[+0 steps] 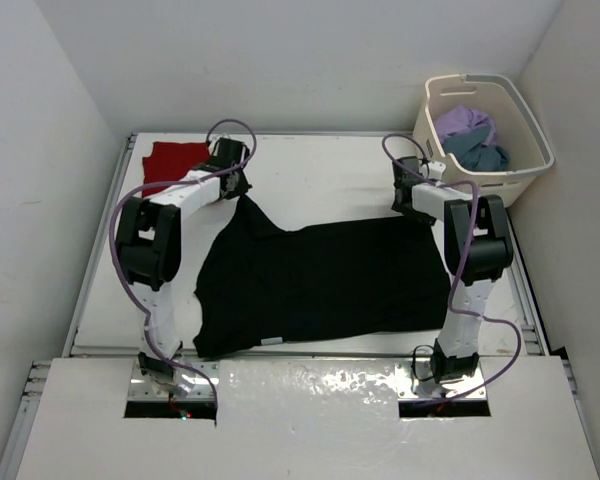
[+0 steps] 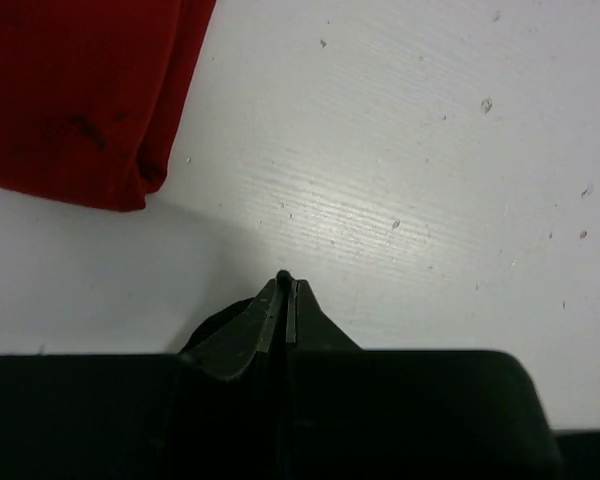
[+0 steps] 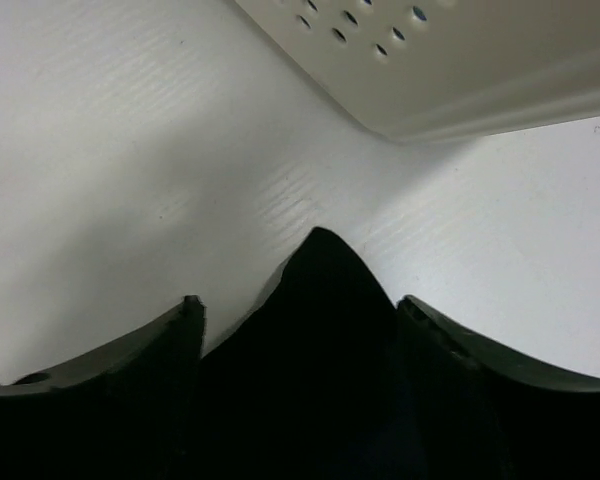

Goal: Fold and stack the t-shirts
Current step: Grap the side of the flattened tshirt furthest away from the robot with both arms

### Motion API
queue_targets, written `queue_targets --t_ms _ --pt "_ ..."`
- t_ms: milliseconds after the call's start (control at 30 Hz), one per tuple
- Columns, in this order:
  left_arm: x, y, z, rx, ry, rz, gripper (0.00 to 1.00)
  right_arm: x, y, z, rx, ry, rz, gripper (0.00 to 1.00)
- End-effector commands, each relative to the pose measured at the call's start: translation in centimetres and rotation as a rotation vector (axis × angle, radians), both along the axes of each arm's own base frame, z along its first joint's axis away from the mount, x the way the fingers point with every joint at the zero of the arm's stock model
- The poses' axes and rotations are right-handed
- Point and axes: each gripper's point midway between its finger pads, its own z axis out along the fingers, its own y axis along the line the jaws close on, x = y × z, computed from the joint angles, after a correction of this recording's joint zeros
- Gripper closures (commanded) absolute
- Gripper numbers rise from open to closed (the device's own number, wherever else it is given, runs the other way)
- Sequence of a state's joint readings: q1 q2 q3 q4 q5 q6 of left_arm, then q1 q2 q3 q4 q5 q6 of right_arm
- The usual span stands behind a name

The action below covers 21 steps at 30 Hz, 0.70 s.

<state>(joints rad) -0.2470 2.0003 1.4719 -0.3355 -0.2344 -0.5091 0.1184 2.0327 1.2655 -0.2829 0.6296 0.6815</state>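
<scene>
A black t-shirt (image 1: pixel 320 280) lies spread across the middle of the table. Its far left corner is drawn up to a peak at my left gripper (image 1: pixel 237 188). In the left wrist view that gripper (image 2: pixel 285 287) is shut, with black cloth (image 2: pixel 208 333) bulging out beside the fingers. My right gripper (image 1: pixel 412 200) stands over the shirt's far right corner. It is open (image 3: pixel 300 305), and a point of black cloth (image 3: pixel 325 330) rises between the fingers without being pinched. A folded red t-shirt (image 1: pixel 170 160) (image 2: pixel 70 90) lies at the back left.
A cream perforated basket (image 1: pixel 525 150) (image 3: pixel 450 60) stands at the back right, close beyond the right gripper. It holds a lavender t-shirt (image 1: pixel 465 122) and a teal-blue t-shirt (image 1: pixel 483 153). White walls close in the table on the left, back and right.
</scene>
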Motion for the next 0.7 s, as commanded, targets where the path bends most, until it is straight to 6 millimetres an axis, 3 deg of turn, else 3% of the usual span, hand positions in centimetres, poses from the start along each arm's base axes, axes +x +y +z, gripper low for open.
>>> queue_targets --t_ms 0,67,200,400,467,667 --pt "-0.4 0.2 2.9 -0.035 -0.058 -0.007 1.00 0.6 -0.8 0.5 -0.032 -0.016 -0.038 0.28" --pt "-1.2 0.1 3.4 -0.045 -0.064 -0.012 1.00 0.5 -0.8 0.0 -0.037 -0.006 -0.039 0.35" --pt "-2.6 0.2 4.4 -0.058 -0.078 -0.017 1.00 -0.3 -1.0 0.0 -0.043 0.012 -0.046 0.63" --pt "-4.6 0.5 5.6 -0.065 -0.083 -0.019 1.00 -1.1 -1.9 1.1 -0.089 -0.007 -0.048 0.82" --pt "-5.2 0.4 5.3 -0.068 -0.071 -0.027 1.00 -0.5 -1.9 1.5 -0.097 -0.014 -0.042 1.00" --pt "-8.1 0.3 6.2 -0.095 -0.050 -0.030 1.00 0.7 -1.6 2.9 -0.103 -0.039 0.016 1.00"
